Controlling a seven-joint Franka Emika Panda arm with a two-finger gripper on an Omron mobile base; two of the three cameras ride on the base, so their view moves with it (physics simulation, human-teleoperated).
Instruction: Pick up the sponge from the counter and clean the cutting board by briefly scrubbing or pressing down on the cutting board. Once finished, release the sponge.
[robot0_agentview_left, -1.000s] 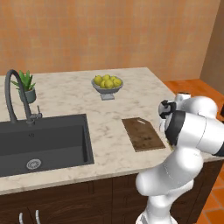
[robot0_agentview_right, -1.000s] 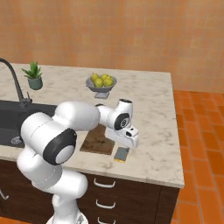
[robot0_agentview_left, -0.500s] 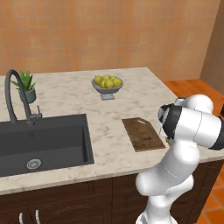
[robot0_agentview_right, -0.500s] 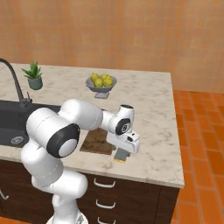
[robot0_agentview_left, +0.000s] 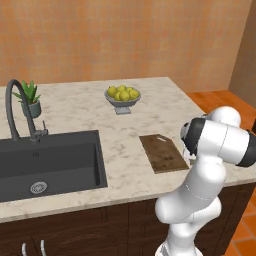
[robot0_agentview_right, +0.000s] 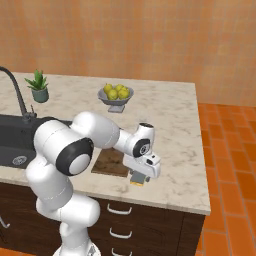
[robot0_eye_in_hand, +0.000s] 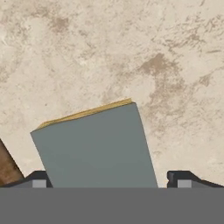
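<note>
The sponge (robot0_eye_in_hand: 94, 146) lies flat on the counter (robot0_eye_in_hand: 131, 52), grey-green face up with a yellow edge along its far side. My gripper (robot0_eye_in_hand: 109, 180) is open and low over it, one fingertip on each side; a small gap shows at the right fingertip (robot0_eye_in_hand: 181, 180). In the right base view the gripper (robot0_agentview_right: 137, 176) hangs over the sponge (robot0_agentview_right: 136, 183) near the counter's front edge, just right of the dark brown cutting board (robot0_agentview_right: 110, 162). The cutting board (robot0_agentview_left: 163, 152) lies bare in the left base view, where my arm hides the sponge. A sliver of the board (robot0_eye_in_hand: 6, 168) shows beside the sponge.
A bowl of lemons (robot0_agentview_left: 122, 95) stands behind the board. The dark sink basin (robot0_agentview_left: 47, 162) with its faucet (robot0_agentview_left: 17, 107) and a small potted plant (robot0_agentview_left: 30, 100) fill the left of the counter. The counter's front edge (robot0_agentview_right: 165, 200) runs close to the sponge.
The hand has come down toward the counter's front edge, onto the sponge, and now straddles it. The sponge and board have not moved.
</note>
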